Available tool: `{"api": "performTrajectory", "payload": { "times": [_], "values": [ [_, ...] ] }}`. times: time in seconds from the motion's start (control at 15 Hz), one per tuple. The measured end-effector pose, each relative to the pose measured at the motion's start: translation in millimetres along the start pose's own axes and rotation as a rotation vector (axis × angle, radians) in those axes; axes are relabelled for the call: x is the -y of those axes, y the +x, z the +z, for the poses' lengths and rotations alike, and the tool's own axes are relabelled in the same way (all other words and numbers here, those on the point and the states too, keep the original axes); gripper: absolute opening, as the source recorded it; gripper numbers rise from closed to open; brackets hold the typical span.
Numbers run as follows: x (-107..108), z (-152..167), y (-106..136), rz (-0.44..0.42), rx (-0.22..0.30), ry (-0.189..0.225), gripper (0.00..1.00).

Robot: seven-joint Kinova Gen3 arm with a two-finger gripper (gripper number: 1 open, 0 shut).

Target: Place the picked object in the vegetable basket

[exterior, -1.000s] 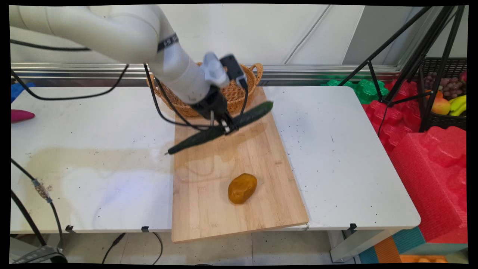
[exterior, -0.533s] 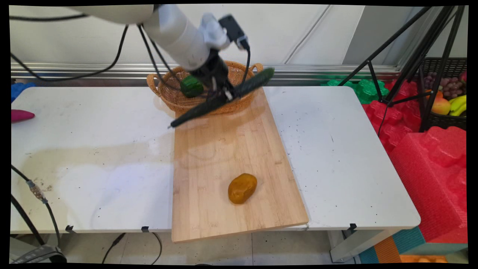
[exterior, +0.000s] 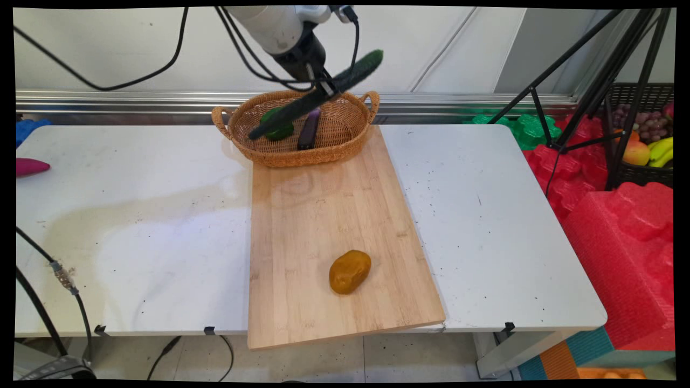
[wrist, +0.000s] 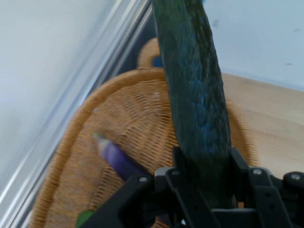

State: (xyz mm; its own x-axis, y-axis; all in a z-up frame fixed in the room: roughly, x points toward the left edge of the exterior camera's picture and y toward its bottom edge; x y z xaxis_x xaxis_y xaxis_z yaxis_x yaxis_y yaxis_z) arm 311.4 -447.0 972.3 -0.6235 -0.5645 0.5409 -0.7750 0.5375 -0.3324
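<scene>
My gripper [exterior: 322, 89] is shut on a long dark green cucumber [exterior: 318, 92], held at its middle and tilted, high above the wicker basket [exterior: 345, 148]. In the hand view the cucumber [wrist: 194, 95] runs up from between the fingers, with the basket [wrist: 133, 137] below it. Inside the basket lie a purple eggplant [exterior: 309, 129] and a green pepper [exterior: 276, 129]; the eggplant [wrist: 118, 159] also shows in the hand view. The basket stands at the far end of a wooden cutting board [exterior: 323, 226].
A brown potato [exterior: 350, 271] lies on the near part of the board. A pink object [exterior: 29, 166] rests at the table's far left edge. Red foam blocks [exterior: 620, 226] and a tripod [exterior: 593, 81] stand off the table's right side.
The gripper has risen with the cucumber from just above the board to well above the basket, moving toward the wall. The potato has not moved.
</scene>
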Motion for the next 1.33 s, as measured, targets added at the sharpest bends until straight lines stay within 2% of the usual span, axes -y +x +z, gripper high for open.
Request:
{"api": "performTrajectory", "payload": {
  "times": [0.33,0.6,1.0,1.33],
  "values": [
    [34,36,9,-0.025,0.031,0.054,0.0],
    [48,67,14,-0.051,0.053,0.07,0.0],
    [57,109,13,-0.092,0.089,0.057,0.0],
    [54,123,9,-0.106,0.112,0.038,0.0]
  ]
}}
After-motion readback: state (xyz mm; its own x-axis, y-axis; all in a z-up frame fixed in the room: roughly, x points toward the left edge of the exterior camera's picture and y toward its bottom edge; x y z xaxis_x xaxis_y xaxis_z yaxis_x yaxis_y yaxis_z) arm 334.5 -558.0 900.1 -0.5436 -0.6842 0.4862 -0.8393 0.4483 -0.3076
